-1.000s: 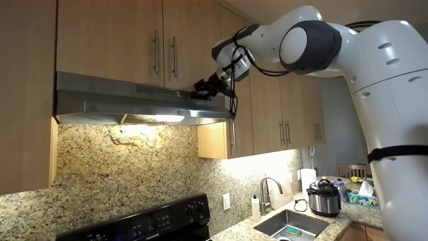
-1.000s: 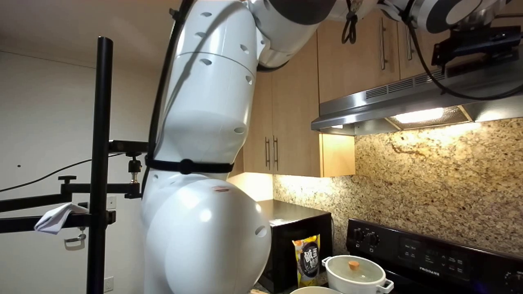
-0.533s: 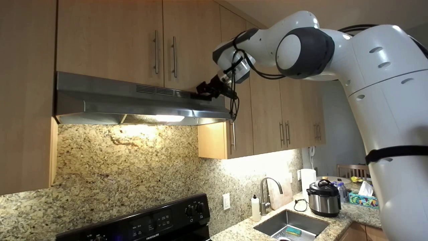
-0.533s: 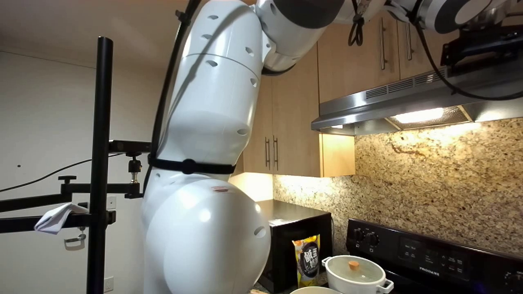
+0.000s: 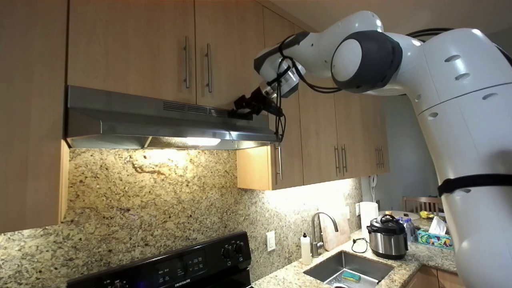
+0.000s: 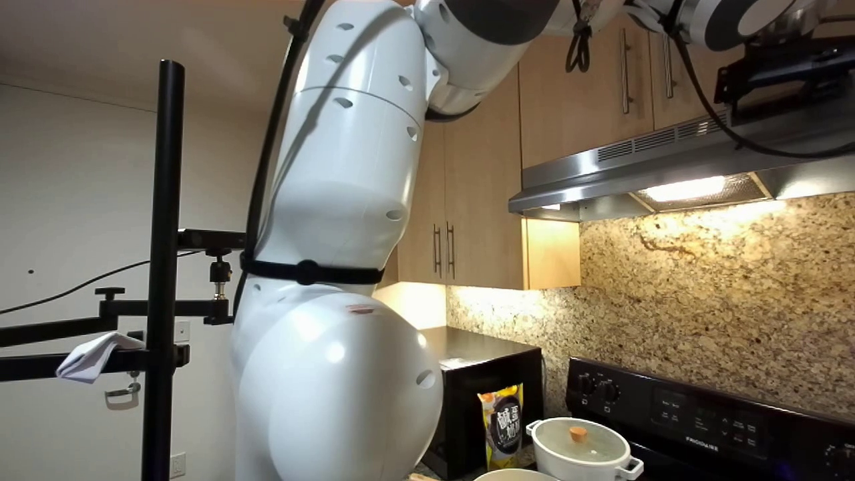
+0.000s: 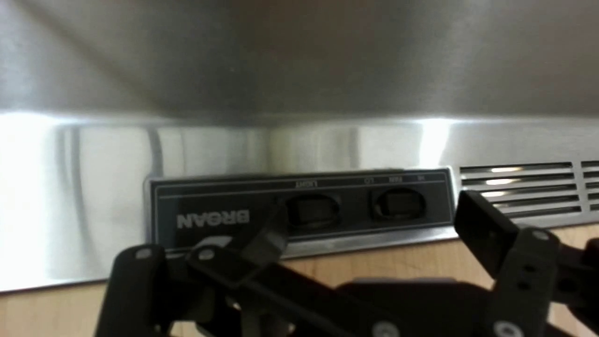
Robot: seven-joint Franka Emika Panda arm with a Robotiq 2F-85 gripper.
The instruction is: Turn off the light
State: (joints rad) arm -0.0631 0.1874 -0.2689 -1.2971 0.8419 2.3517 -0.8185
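The light (image 5: pixel 203 141) under the range hood (image 5: pixel 168 122) is lit; its glow also shows in an exterior view (image 6: pixel 687 189). In the wrist view, a dark control panel (image 7: pixel 201 192), lettered upside down, holds the light switch (image 7: pixel 312 210) and the fan switch (image 7: pixel 400 203). My gripper (image 7: pixel 372 209) is open and empty in front of the panel. Its left finger overlaps the panel just left of the light switch; whether it touches cannot be told. Its right finger is past the panel's right end, by the vents. In an exterior view the gripper (image 5: pixel 236 109) is at the hood's upper front.
Wooden cabinets (image 5: pixel 236 48) rise directly above the hood, with bar handles (image 5: pixel 209 68). The stove's back panel (image 5: pixel 176 264) is below. A lidded white pot (image 6: pixel 581 451) and a microwave (image 6: pixel 494 374) stand lower down. A cable (image 6: pixel 708 107) hangs by the wrist.
My gripper backed slightly up and away from the hood by half a second ago, and has since come slightly back down toward the panel. The light stays lit throughout.
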